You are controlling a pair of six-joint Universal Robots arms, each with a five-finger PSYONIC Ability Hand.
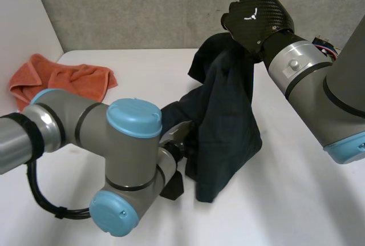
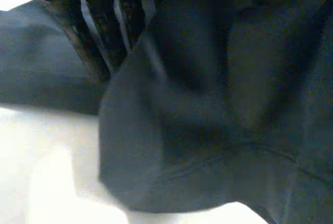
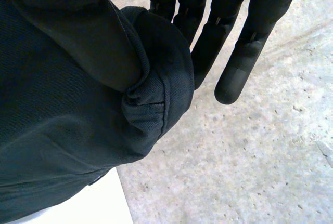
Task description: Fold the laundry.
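Note:
A dark navy garment (image 1: pixel 228 115) hangs from my raised right hand (image 1: pixel 254 15), and its lower part trails down to the white table (image 1: pixel 296 200). In the right wrist view my right hand (image 3: pixel 239 52) pinches a bunched top edge of the garment (image 3: pixel 151 99) between thumb and fingers, while the outer fingers stay straight. My left hand (image 1: pixel 174 140) is low at the garment's left side near the table. In the left wrist view its hand (image 2: pixel 99 31) reaches with straight fingers into a fold of the garment (image 2: pixel 208 109), and the fingertips are hidden by cloth.
A crumpled orange towel (image 1: pixel 63 80) lies at the far left of the table. My left arm (image 1: pixel 114 160) lies across the front left. A grey concrete wall (image 1: pixel 142 6) stands behind the table.

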